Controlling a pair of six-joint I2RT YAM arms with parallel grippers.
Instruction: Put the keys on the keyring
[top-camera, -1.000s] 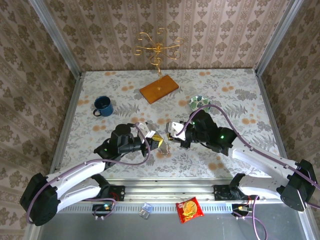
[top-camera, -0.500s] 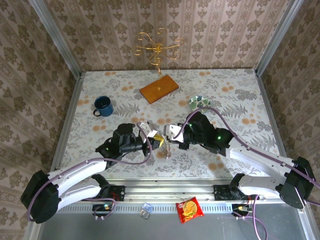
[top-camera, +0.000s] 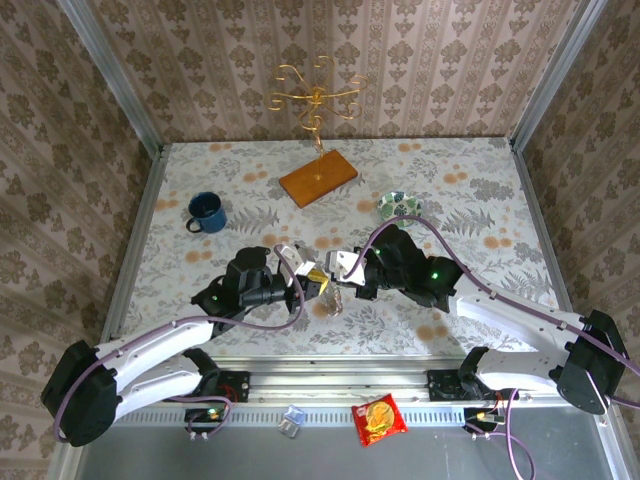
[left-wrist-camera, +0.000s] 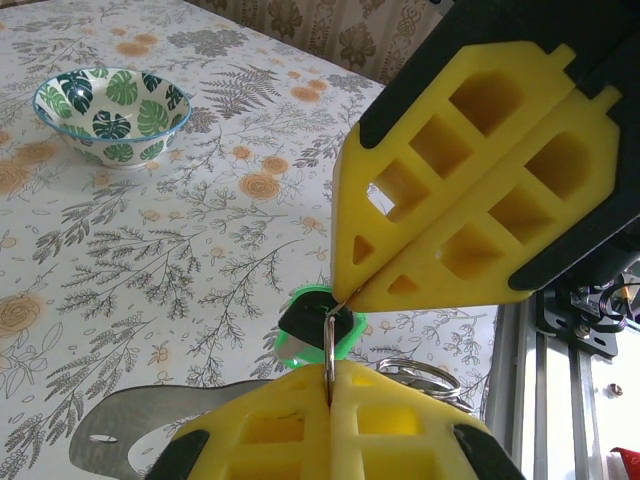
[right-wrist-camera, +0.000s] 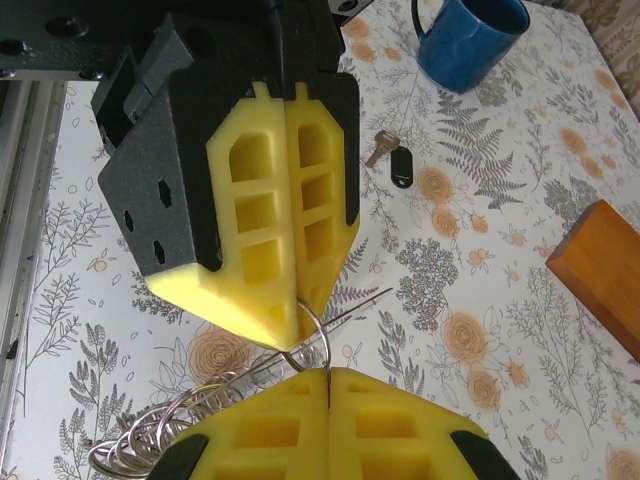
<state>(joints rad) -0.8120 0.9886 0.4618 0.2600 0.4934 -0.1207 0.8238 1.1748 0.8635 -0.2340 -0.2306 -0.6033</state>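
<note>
Nearest, well nearer than the mug (top-camera: 205, 212) and off the tabletop (top-camera: 480, 200), a snack packet (top-camera: 378, 418) lies on the metal rail. L arm (top-camera: 160, 350) and R arm (top-camera: 510, 315) both lie low, elbows out. Their forearms angle inward so the wrists meet nose to nose, nearer than the mug and to its right.

L end effector (top-camera: 319, 282): yellow pads pressed together, clamped on the keyring (left-wrist-camera: 329, 345), a thin wire loop standing edge-on in the seam. R end effector (top-camera: 339, 282): pads together too, pinching the same loop from the opposite side, tips almost touching the L's.

Green key (left-wrist-camera: 300, 350) sits right behind the loop, mostly covered by pads & ring. A dark piece overlaps its head, unclear what. Can't tell if the key is threaded on or just lying underneath. A bunch of spare rings (right-wrist-camera: 150, 440) sits beside it, partly hidden by the pads. From overhead all this is a tiny blur under the tips.

Black key (right-wrist-camera: 398, 165) lies flat on the tabletop, apart from both end effectors, btw them and the mug, close to the mug.

Farther than the mug & to its right: leaf-print bowl (top-camera: 398, 206), then a wooden block (top-camera: 318, 180) w/ a gold wire stand (top-camera: 315, 98) rising from it.
</note>
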